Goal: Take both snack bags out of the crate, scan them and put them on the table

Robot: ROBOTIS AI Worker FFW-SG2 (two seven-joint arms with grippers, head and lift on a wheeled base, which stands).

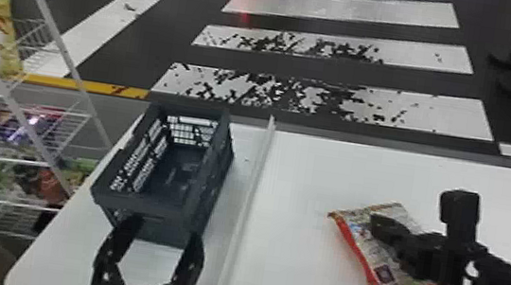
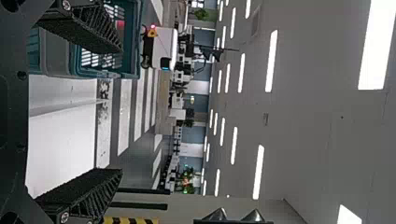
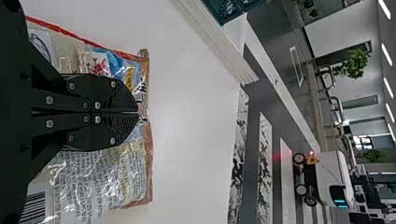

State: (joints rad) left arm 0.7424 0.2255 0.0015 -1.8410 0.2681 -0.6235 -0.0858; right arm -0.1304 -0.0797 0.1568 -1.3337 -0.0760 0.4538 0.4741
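1. The bag (image 1: 376, 262) lay directly under my right gripper (image 1: 375, 221), over the white table (image 1: 291, 254), its printed face up. It spread out past both sides of my fingers (image 3: 112, 88), whose tips reached the crimped seam at one end.
2. My own gripper hid the middle of the bag. In the right wrist view its barcode (image 3: 35, 205) was cut off by the edge. I couldn't tell whether the bag's whole underside touched the table.
3. My right fingers were closed flat together, tip to tip, against the bag's face. Whether they nipped any film between them, I couldn't tell.
4. A raised strip (image 1: 251, 191) ran along the table between the bag and the crate (image 1: 141, 202), which stood well apart from the bag on my left. The shapes on the crate's floor were too dim to make out.
5. My left gripper (image 1: 164, 232) was at the crate's near end, its fingers spread wide with nothing between them.
6. Farther left stood a wire rack (image 1: 58, 114) of packets.
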